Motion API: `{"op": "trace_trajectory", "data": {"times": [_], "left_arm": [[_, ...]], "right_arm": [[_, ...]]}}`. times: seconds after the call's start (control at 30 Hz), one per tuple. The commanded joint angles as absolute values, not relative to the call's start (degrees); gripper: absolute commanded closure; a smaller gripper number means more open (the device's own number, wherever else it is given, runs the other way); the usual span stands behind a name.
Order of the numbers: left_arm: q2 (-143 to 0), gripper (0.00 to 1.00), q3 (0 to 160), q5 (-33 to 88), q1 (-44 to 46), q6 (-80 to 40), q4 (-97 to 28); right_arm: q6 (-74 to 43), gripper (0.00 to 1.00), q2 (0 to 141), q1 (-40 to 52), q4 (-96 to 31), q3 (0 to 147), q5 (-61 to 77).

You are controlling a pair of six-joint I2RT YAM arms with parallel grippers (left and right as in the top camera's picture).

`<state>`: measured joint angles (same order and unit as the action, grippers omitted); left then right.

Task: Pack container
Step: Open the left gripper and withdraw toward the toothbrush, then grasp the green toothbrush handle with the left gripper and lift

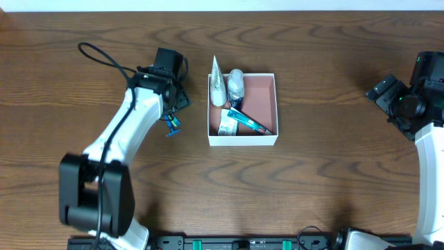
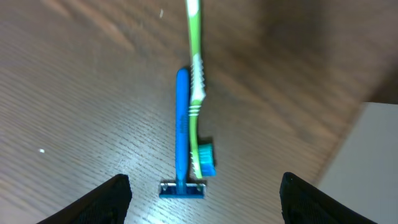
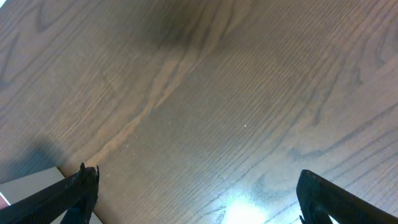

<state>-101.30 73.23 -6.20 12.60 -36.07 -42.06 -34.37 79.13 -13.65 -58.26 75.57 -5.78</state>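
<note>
Overhead, razor (image 1: 173,126) half hidden under left fingers (image 2: 112,202), spread wide, right fingers (image 3: 68,196) likewise.

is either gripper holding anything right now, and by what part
Nothing is held. The left gripper hangs open above the blue razor and green toothbrush on the table; the right gripper is open too.

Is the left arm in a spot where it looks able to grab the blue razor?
Probably yes. The left gripper hangs open right over the blue razor, with nothing covering it. The green toothbrush lies close alongside, though, so it may pinch both.
</note>
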Motion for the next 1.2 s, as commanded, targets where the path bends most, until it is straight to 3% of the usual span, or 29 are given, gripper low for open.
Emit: {"op": "trace_trajectory", "data": {"times": [0.0,0.6,1.17], "left_arm": [[-103.9,0.22,74.0,-1.7,10.8,-37.4,-42.8],[-105.6,0.22,72.2,0.6,8.9,-37.4,-47.6],[-109.5,0.22,72.2,-2.1,7.3,-33.2,-30.9]], "right_arm": [[-35.3,0.01,79.2,-14.0,-58.3,76.4,-5.8],[-35.3,0.01,79.2,-14.0,-58.3,76.4,-5.8],[-35.3,0.01,79.2,-14.0,-58.3,76.4,-5.8]]}}
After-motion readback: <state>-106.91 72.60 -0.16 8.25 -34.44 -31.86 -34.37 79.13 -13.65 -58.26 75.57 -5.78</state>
